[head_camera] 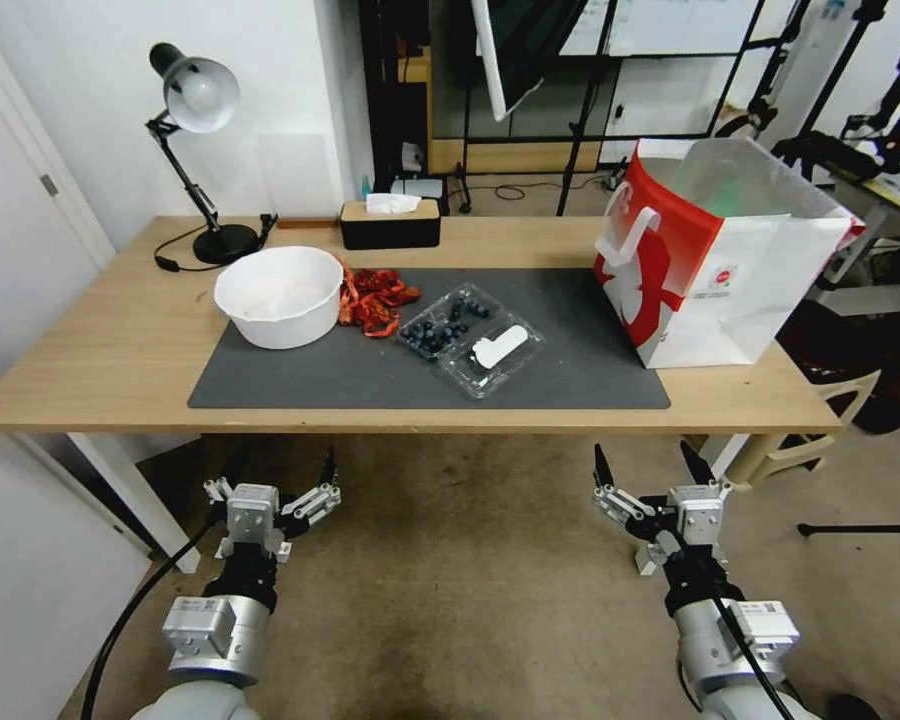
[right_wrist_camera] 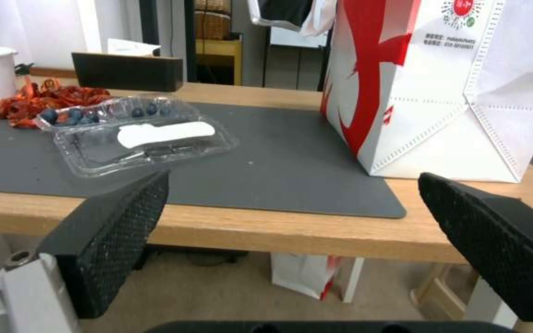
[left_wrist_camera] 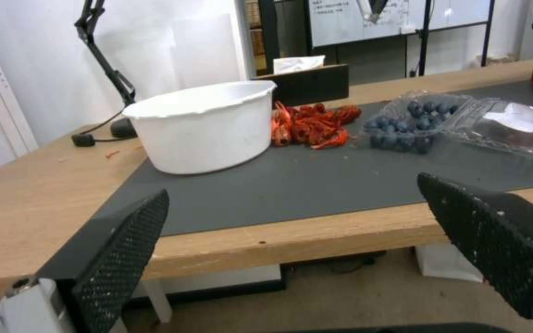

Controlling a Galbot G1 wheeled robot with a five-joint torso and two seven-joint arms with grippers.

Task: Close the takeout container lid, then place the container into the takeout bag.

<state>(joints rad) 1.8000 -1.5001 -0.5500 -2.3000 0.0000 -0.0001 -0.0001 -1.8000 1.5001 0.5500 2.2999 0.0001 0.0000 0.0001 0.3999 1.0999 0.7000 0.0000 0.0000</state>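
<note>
Nothing of the task appears done yet. In the head view the takeout container (head_camera: 448, 322) lies open near the centre of the frame on the dark mat (head_camera: 570, 370), its tray of blueberries toward the upper left and the lid (head_camera: 494, 353), with its white sticker, folded flat toward the lower right, touching the mat. The takeout bag (head_camera: 715, 265) stands upright with its mouth open at the right of the frame, well apart from the container, on the far right end of the mat. Both arms sit low in the frame, below the front edge of the desk (head_camera: 100, 350): the left tool (head_camera: 278, 487) at lower left and the right tool (head_camera: 656, 468) at lower right, each with its fingers spread wide and holding nothing. The wrist views agree, showing the black pads far apart with the desk edge between them. A white bowl (head_camera: 280, 295) and a heap of red crayfish (head_camera: 375, 298) lie just to the left of the container, close enough to matter when a tool reaches in. Left to do, as I judge it: swing the lid over the tray and press it closed, then lift the shut container and lower it into the bag.
</note>
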